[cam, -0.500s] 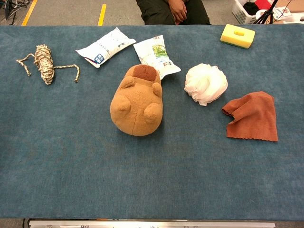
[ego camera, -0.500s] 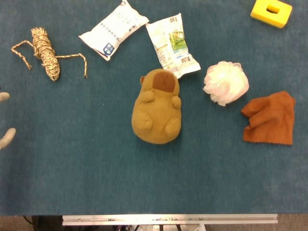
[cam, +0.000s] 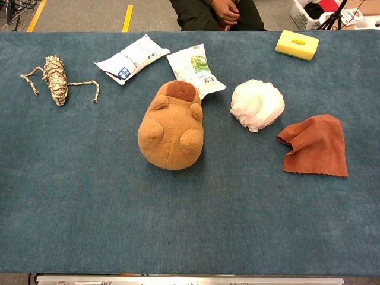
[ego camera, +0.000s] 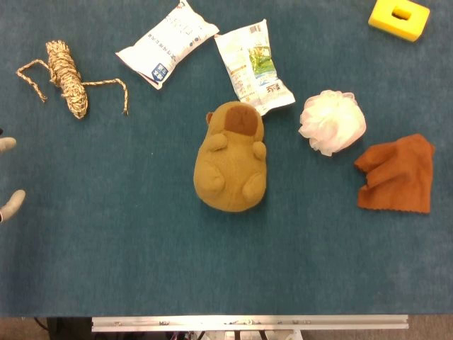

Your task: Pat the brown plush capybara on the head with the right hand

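Note:
The brown plush capybara lies on its back in the middle of the blue table, its darker head patch pointing to the far side; the chest view shows the capybara too. Only two pale fingertips of my left hand poke in at the left edge of the head view, spread apart with bare cloth between them and far from the toy. My right hand appears in neither view.
Two snack packets lie just behind the capybara. A white bath pouf, a rust cloth and a yellow sponge sit to the right, a rope bundle at far left. A person sits behind the table.

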`<action>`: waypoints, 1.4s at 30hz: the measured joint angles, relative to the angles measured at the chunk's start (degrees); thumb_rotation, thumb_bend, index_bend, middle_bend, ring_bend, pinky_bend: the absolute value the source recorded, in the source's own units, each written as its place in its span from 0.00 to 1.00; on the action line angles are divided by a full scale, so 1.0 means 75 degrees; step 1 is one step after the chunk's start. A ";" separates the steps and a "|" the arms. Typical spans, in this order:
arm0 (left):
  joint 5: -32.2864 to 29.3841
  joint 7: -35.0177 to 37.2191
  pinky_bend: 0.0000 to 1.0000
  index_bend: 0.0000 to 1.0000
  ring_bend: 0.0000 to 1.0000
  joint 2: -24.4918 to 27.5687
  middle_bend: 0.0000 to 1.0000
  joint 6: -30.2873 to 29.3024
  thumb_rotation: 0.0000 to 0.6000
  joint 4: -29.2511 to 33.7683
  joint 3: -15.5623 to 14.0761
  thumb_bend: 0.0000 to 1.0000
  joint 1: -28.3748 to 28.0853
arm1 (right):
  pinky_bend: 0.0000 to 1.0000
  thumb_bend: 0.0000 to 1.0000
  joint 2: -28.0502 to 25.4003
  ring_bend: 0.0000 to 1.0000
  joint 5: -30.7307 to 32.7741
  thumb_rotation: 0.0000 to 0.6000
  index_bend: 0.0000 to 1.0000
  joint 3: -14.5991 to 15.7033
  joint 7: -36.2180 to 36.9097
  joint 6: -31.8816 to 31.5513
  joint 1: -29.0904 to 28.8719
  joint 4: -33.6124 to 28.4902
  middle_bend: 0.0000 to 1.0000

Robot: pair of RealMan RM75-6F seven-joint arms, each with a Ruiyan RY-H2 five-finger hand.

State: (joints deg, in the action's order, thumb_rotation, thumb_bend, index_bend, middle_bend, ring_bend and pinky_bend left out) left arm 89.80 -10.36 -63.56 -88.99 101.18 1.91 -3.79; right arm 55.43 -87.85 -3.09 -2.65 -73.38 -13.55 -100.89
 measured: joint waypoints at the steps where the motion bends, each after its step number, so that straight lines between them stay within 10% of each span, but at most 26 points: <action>1: 0.0027 -0.0017 0.14 0.28 0.11 0.0004 0.22 0.0005 1.00 0.0018 -0.0016 0.17 -0.0001 | 0.36 0.20 -0.0008 0.24 -0.0046 1.00 0.28 -0.0022 -0.0034 0.0118 -0.0110 -0.0059 0.35; 24: 0.0118 0.0155 0.14 0.28 0.11 0.0064 0.22 -0.0172 1.00 0.0052 -0.0127 0.17 0.0179 | 0.35 0.19 0.2255 0.23 0.0548 1.00 0.41 -0.0894 -0.2789 0.2560 -0.2800 -0.0441 0.34; 42: -0.0028 0.0608 0.14 0.28 0.11 0.0157 0.22 -0.0272 1.00 -0.0129 -0.0086 0.17 0.0300 | 0.34 0.19 0.4918 0.22 0.1231 1.00 0.42 -0.0815 -0.4462 0.2611 -0.3813 0.1403 0.34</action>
State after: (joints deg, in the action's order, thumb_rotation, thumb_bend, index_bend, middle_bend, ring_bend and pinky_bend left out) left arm 89.60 -5.81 -62.38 -91.03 100.21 1.27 -1.54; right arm 92.32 -78.62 -9.20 -36.12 -53.80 -42.15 -90.36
